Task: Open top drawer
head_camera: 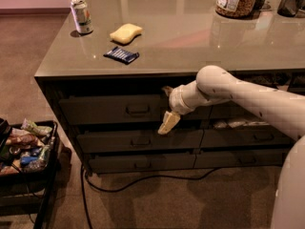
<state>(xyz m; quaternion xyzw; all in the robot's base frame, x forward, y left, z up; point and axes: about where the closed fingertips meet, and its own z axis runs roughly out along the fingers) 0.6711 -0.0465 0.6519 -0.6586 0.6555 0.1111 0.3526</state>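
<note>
The arm [248, 97] is a smooth off-white shell of rounded tube sections dotted with small dark specks. A bulbous joint [212, 80] leads to a ringed, paler wrist [182, 99]. The gripper [167, 121] is cream-yellow and wedge-shaped, and sits by the right end of the top drawer [114, 109]. A wide off-white body column [291, 190] rises at lower right.
</note>
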